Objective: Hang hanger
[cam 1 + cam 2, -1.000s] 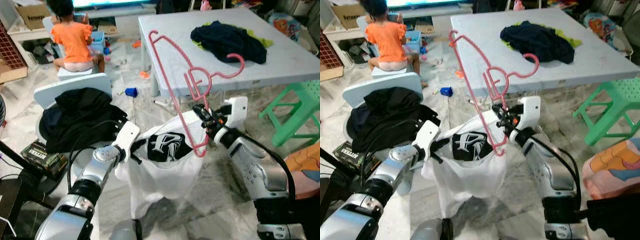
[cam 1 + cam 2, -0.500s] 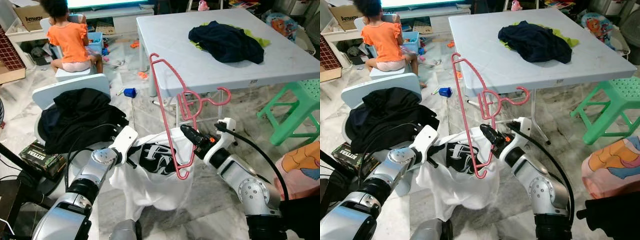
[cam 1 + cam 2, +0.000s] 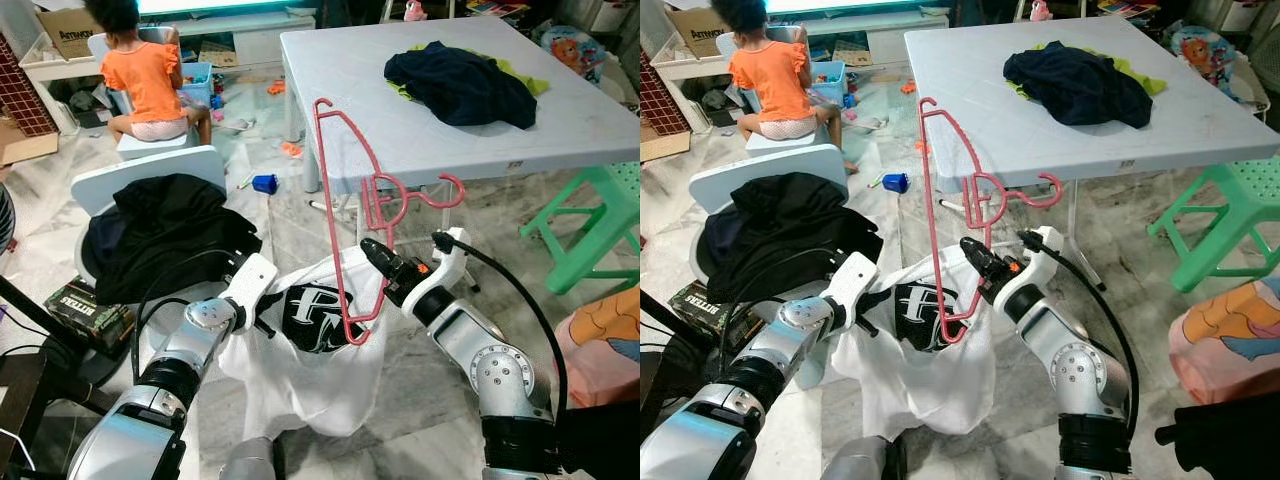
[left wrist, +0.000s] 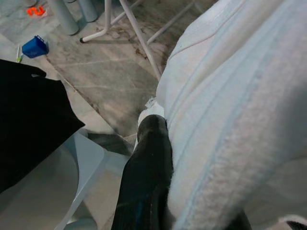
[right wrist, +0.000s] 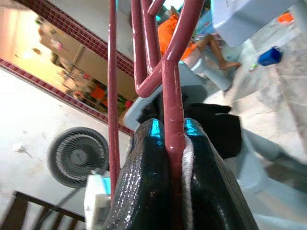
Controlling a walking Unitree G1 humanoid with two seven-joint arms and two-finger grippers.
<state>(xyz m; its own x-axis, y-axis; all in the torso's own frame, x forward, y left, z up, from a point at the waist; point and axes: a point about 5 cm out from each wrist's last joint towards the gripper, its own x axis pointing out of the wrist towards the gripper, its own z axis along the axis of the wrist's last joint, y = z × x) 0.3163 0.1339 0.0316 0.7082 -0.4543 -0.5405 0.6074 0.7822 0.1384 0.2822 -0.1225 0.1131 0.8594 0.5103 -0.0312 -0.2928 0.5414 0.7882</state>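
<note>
Fingers of the right gripper (image 5: 168, 143) are clamped tight on the pink plastic hanger (image 3: 345, 200), standing tilted over the white printed T-shirt (image 3: 320, 350). Left gripper (image 3: 268, 318) pinches that shirt's edge, both held above the floor, just off the grey table's (image 3: 400, 120) front edge.

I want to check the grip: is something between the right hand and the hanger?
The right hand is shut directly on the pink hanger; a bit of the white shirt is pinched in with it, as the right wrist view shows.
</note>
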